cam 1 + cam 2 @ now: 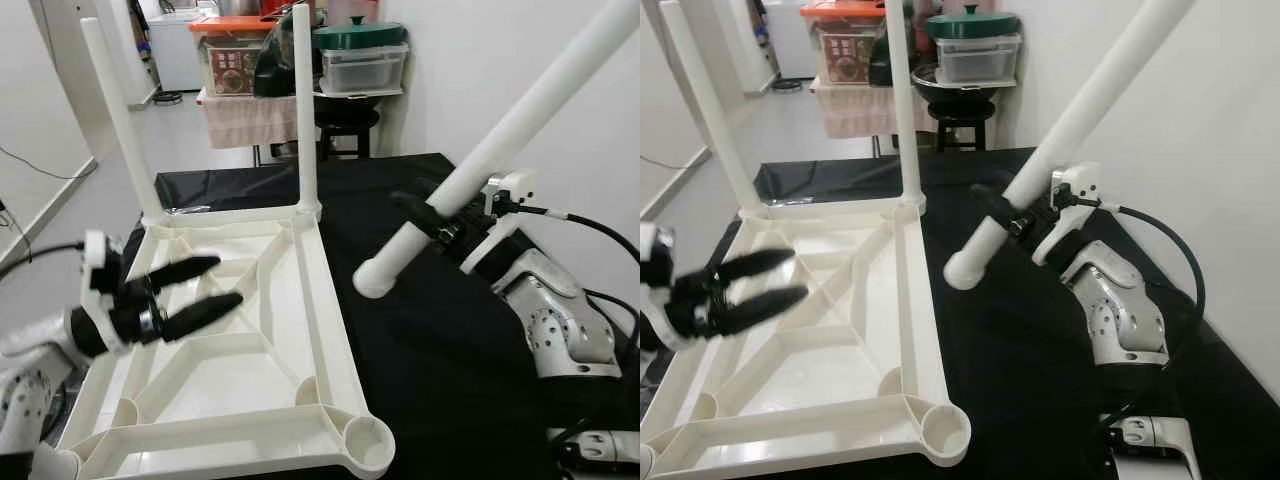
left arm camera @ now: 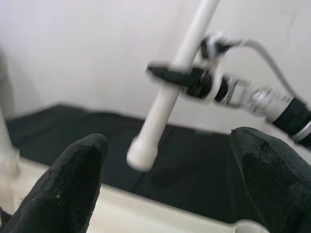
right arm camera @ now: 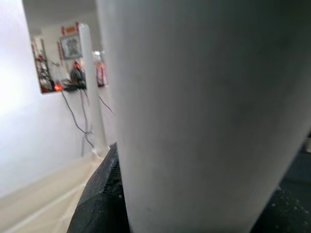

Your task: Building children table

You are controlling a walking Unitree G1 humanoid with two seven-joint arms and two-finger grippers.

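Tabletop (image 1: 230, 370) of white plastic lies upside down on a black-covered worktop (image 1: 440, 360), its ribbed underside facing up. Two white legs already stand in its far corners: one tilted leg (image 1: 118, 115) at the far left and an upright leg (image 1: 304, 110) at the far right. The near right corner has a bare round socket (image 1: 366, 442).

On the left, the left gripper (image 1: 205, 288) hovers over the ribbed underside with its jaws apart, touching nothing. On the right, the right gripper (image 1: 440, 222) has its jaws clamped on a loose leg (image 1: 500, 145), held slanted above the black cloth, lower end toward the tabletop.

Beyond the worktop, a clear lidded box (image 1: 362, 68) sits under a green pot lid (image 1: 358, 35), beside an orange-lidded bin (image 1: 232, 55); their contents are unclear.

The left wrist view shows the clamped leg's rounded lower end; the right wrist view shows that leg close up against one black finger (image 3: 104, 194).
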